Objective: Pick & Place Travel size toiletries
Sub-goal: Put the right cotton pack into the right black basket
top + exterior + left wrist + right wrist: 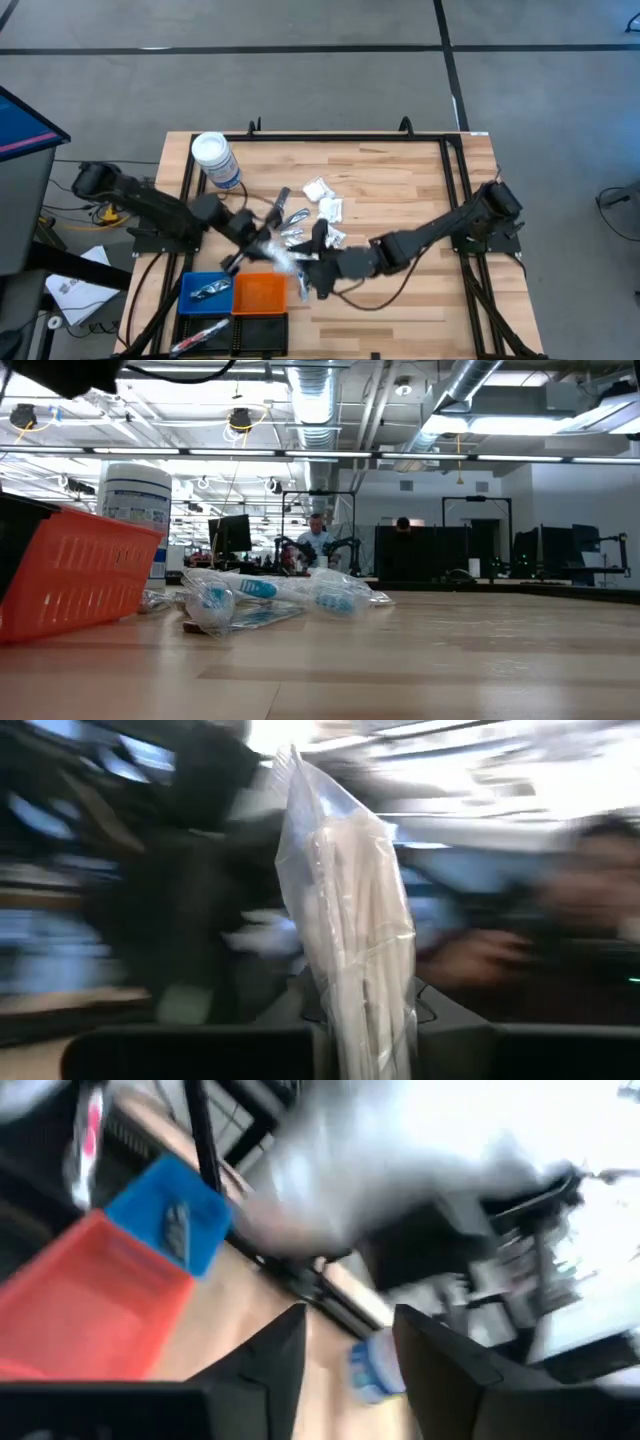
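Note:
My left gripper (262, 248) is shut on a white packet in a clear wrapper (345, 910), high above the table by the orange tray's far edge; the packet shows as a white blur in the high view (286, 258). My right gripper (308, 274) is open and empty close beside it, its fingers (285, 1360) pointing toward the trays. More wrapped white packets (325, 200) and slim silvery tubes (293, 220) lie flat on the table beyond both grippers. They also show in the low view (270, 595). My left gripper pinches the packet's one end (362, 1015) between its two fingers. The rest of the packet sticks out past the fingertips. It is lifted clear of the table.
A blue tray (190, 302) with a silvery item, an orange tray (260, 296) and a black tray (262, 328) stand at the near edge. A white-lidded white tub (214, 160) stands at the far left. The table's right half is bare wood (400, 180).

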